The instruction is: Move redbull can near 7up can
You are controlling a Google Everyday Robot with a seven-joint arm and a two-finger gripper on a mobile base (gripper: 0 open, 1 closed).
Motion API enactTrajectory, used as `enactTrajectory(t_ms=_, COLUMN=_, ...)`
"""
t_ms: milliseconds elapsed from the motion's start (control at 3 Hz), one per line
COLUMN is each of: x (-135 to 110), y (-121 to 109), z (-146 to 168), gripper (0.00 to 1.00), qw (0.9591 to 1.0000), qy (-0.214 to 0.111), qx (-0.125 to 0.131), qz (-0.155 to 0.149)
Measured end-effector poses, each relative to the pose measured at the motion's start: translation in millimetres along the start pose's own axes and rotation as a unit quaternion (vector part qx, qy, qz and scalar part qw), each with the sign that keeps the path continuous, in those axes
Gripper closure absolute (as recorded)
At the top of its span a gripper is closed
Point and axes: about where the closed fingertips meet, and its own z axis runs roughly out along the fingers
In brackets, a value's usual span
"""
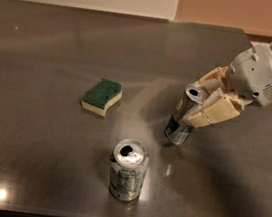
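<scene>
Gripper [203, 101] is clamped on the redbull can [177, 128], tilted, right of the surface [43, 158] middle - already close to the 7up can [127, 172] by the front edge - probably just set-down and release left

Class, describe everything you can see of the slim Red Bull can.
The redbull can is slim, tall, silvery metal with dark bluish markings and an opened top. It leans, top toward the right, clamped between the tan fingers of the gripper. Its base sits at or just above the grey table, beyond and right of the 7up can.
</scene>
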Motion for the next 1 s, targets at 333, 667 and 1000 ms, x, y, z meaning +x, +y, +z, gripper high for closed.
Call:
enactTrajectory(t_ms=333, x=-6, y=25, z=4, gripper=1.00, qw=0.9993, qy=-0.003, qx=-0.031, qz=-0.019)
enactTrajectory(t_ms=667, x=-10, y=43, z=10, gripper=1.00, qw=0.9978, qy=-0.003, qx=-0.058, qz=-0.032)
enactTrajectory(t_ms=1000, x=-10, y=56, z=20, gripper=1.00, qw=0.9952, qy=-0.001, qx=-0.089, qz=-0.041)
